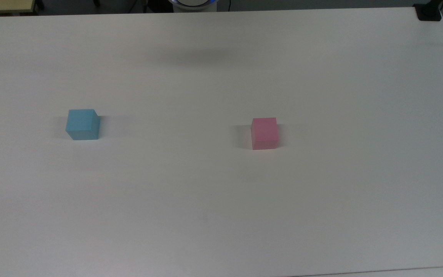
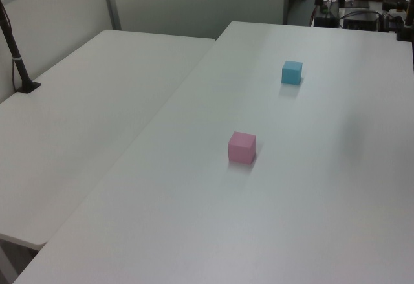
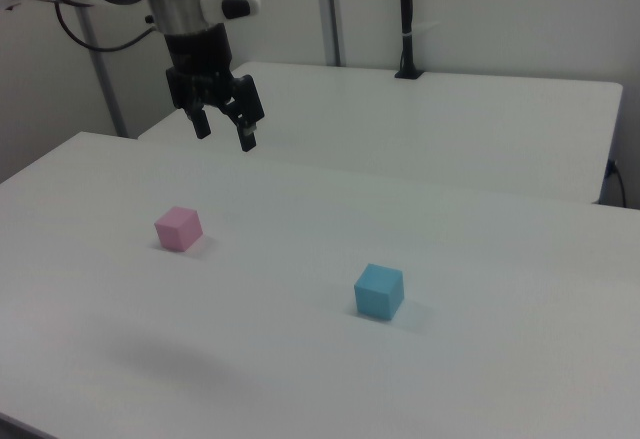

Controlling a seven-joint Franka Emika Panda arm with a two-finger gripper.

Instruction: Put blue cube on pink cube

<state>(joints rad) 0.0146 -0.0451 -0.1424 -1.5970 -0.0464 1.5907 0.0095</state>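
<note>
Plainly matte blue cube (image 1: 83,124), pink cube (image 1: 264,133)

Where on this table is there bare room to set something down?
Nearly everywhere. The table is bare between the blue cube and the pink cube, and out to every edge. Only the cubes occupy it. The hand, open, hangs above it.
</note>
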